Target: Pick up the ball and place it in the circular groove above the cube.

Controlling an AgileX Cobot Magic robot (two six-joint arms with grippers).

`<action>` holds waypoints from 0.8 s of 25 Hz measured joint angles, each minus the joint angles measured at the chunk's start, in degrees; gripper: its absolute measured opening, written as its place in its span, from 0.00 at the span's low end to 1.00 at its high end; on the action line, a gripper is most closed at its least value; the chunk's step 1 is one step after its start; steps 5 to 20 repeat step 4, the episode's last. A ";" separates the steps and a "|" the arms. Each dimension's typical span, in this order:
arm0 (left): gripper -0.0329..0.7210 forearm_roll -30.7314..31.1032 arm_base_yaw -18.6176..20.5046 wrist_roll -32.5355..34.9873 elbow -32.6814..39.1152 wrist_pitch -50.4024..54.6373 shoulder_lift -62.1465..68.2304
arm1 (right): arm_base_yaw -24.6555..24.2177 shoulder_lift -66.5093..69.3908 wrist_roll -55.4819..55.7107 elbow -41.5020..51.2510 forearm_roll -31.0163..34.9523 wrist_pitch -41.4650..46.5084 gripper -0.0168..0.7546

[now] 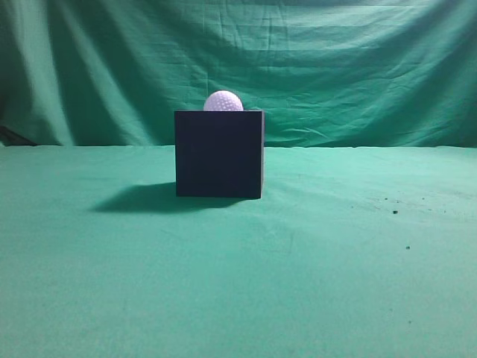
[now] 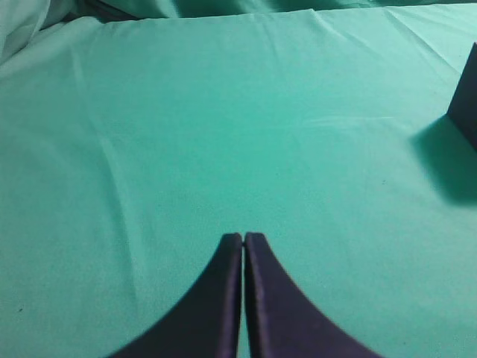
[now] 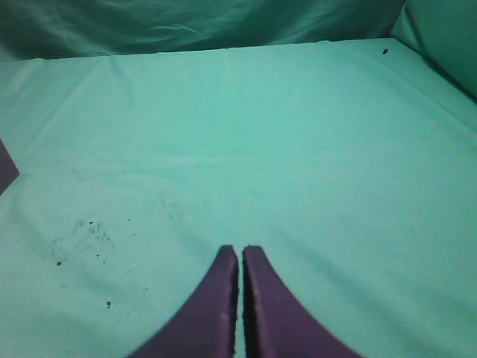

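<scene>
You see only the upper part of the ball (image 1: pixel 223 101); its lower part sits hidden behind the top edge of the cube (image 1: pixel 219 154), so the groove holding it is out of your sight. In the left wrist view the cube (image 2: pixel 466 101) is cut off by the right edge, showing one corner. In the right wrist view only a dark sliver of the cube (image 3: pixel 6 167) appears at the left edge. Dark specks on the tabletop (image 1: pixel 335 253) right of the cube are too small to identify.

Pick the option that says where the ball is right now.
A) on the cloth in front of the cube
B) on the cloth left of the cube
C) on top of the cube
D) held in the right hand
C: in the exterior view the ball sits on top of the cube, and neither hand holds anything.
</scene>
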 joint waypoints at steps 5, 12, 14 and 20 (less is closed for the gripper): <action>0.04 0.00 0.00 0.00 0.00 0.00 0.00 | 0.00 0.00 0.00 0.00 0.00 0.00 0.02; 0.04 0.00 0.00 0.00 0.00 0.00 0.00 | 0.00 0.00 0.00 0.00 0.00 0.00 0.02; 0.04 0.00 0.00 0.00 0.00 0.00 0.00 | 0.00 0.00 0.00 0.00 0.00 0.00 0.02; 0.04 0.00 0.00 0.00 0.00 0.00 0.00 | 0.00 0.00 0.00 0.00 0.00 0.00 0.02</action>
